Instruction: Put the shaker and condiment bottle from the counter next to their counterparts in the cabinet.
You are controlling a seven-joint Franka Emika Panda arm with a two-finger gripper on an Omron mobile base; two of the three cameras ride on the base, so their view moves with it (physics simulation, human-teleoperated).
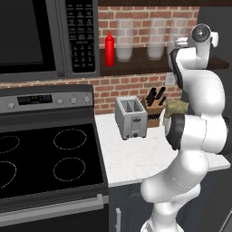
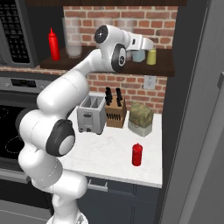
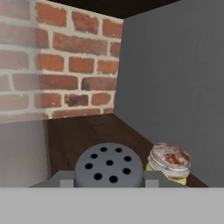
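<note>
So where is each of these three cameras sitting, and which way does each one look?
Left base view: behind the arm's left, facing stove, steel toaster, dark wooden shelf; white arm rises lower right.
Right base view: behind the arm's right, facing the counter's stout red squeeze bottle; arm rises lower left, gripper at the shelf.
Hand view: on the hand, looking into the shelf corner over the grey-capped shaker beside the yellow-green shaker.
Both base views share toaster, knife block, slim red bottle.

Matt wood cabinet (image 3: 87, 131), rough brick wall (image 3: 65, 65), glossy plastic condiment bottle (image 2: 137, 155).
</note>
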